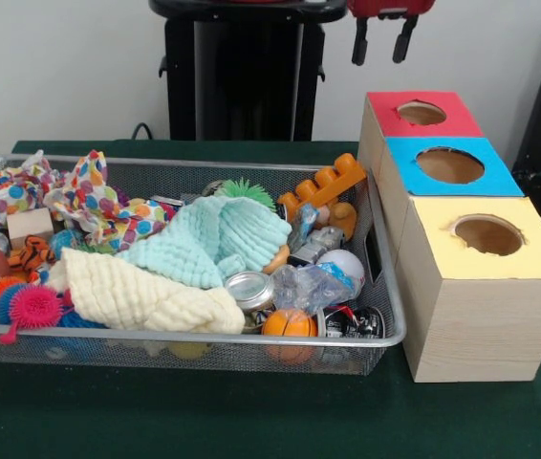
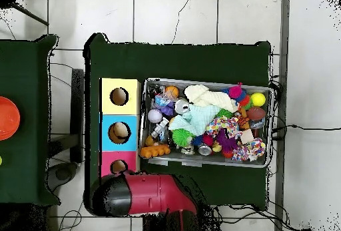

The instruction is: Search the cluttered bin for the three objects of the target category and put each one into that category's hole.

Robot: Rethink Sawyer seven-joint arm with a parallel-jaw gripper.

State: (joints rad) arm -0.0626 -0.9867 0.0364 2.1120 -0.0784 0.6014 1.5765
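- Broadly, the largest thing on the dark green cloth-covered table [image 1: 251, 421] is the silver wire-mesh bin [image 1: 385, 316], heaped with toys and cloths; its long axis runs 9-to-3 in the front view.
- Just beside the bin at 3 o'clock stands the pale wooden box row [image 1: 471, 325] with three round holes: red-topped hole [image 1: 421, 113] farthest, blue-topped hole [image 1: 450, 164] in the middle, yellow-topped hole [image 1: 488, 234] nearest the camera.
- Which category is the target cannot be told, so the three wanted objects cannot be singled out. They should lie somewhere in the bin.
- On top of the heap: mint green knitted cloth [image 1: 215, 239] at centre, cream waffle cloth [image 1: 141, 295] at 7 o'clock from it. These cover much; I judge things beneath stay hidden until shifted.
- Smaller pieces in the open: orange plastic toy block [image 1: 324, 184], orange mini basketball [image 1: 288, 323], pink spiky rubber ball [image 1: 33, 306].
- The black two-finger gripper [image 1: 383, 40] hangs at the top edge, jaws spread and empty, above the red hole; the bin lies at 7 o'clock from it, well apart.
- Room: white wall, tiled floor.
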